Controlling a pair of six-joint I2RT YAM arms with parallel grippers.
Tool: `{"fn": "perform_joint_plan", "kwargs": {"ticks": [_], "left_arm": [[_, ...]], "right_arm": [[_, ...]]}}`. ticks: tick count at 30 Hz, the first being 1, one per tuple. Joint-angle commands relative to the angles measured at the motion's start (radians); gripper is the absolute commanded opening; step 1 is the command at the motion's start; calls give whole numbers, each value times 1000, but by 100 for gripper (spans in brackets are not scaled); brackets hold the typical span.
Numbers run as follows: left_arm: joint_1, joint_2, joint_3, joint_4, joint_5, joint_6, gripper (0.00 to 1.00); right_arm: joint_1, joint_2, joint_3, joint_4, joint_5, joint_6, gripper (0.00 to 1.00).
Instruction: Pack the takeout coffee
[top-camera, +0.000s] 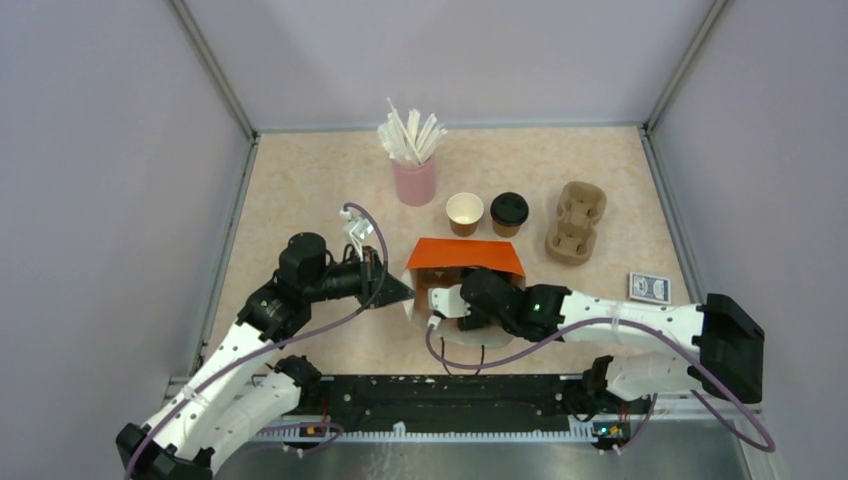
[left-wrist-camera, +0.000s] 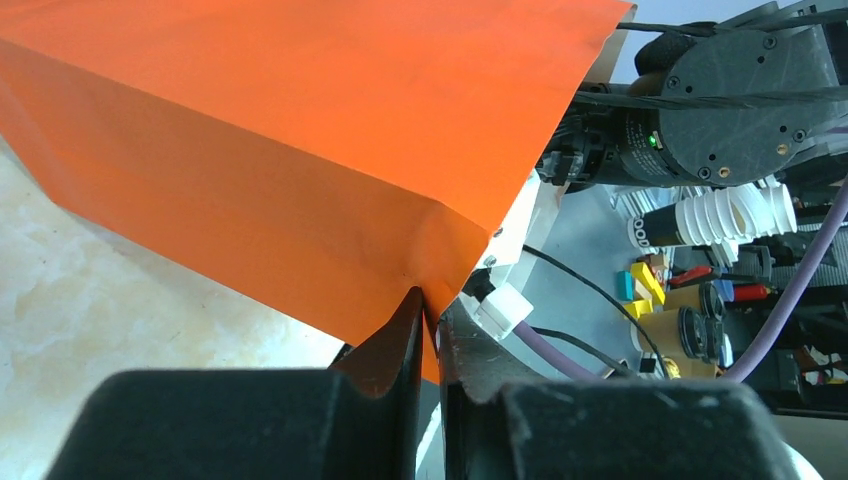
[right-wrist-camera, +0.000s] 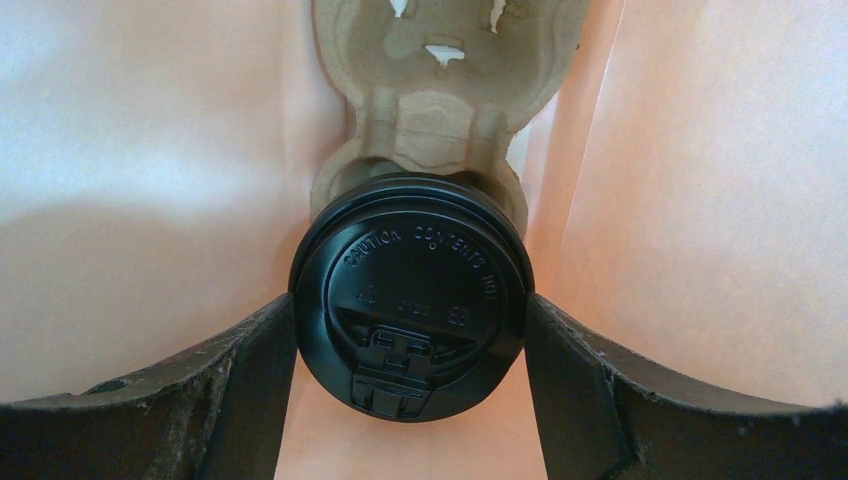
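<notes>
An orange bag (top-camera: 466, 254) stands mid-table, its mouth towards the arms. My left gripper (top-camera: 403, 290) is shut on the bag's left edge; in the left wrist view the orange paper (left-wrist-camera: 300, 130) runs down between the closed fingers (left-wrist-camera: 405, 340). My right gripper (top-camera: 447, 300) reaches into the bag's mouth. In the right wrist view it holds a takeout coffee by its black lid (right-wrist-camera: 410, 295), both fingers against the lid's sides, over a pulp carrier (right-wrist-camera: 440, 100) inside the bag. Another lidded coffee (top-camera: 509, 212) and an open, lidless cup (top-camera: 464, 212) stand behind the bag.
A pink cup of white straws (top-camera: 414, 172) stands at the back. A second pulp carrier (top-camera: 576, 222) lies right of the cups. A blue card deck (top-camera: 650, 287) lies near the right wall. Grey walls close the table on three sides.
</notes>
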Motion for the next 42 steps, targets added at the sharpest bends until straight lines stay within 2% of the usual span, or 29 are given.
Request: {"fn": "perform_joint_plan", "kwargs": {"ticks": [1, 10, 17, 31, 34, 42], "left_arm": [[-19, -20, -5, 75, 30, -28, 14], [-38, -20, -4, 63, 12, -22, 15], [-38, -18, 23, 33, -15, -6, 16], [-38, -8, 32, 18, -35, -5, 16], [-39, -14, 28, 21, -41, -6, 16], [-41, 0, 36, 21, -39, 1, 16]], "right_arm": [[-26, 3, -45, 5, -57, 68, 65], [-30, -18, -61, -5, -56, 90, 66], [-30, -45, 43, -76, -38, 68, 75], [-28, -92, 97, -131, -112, 42, 82], [-28, -91, 105, -129, -134, 38, 90], [-28, -90, 126, -141, -146, 28, 90]]}}
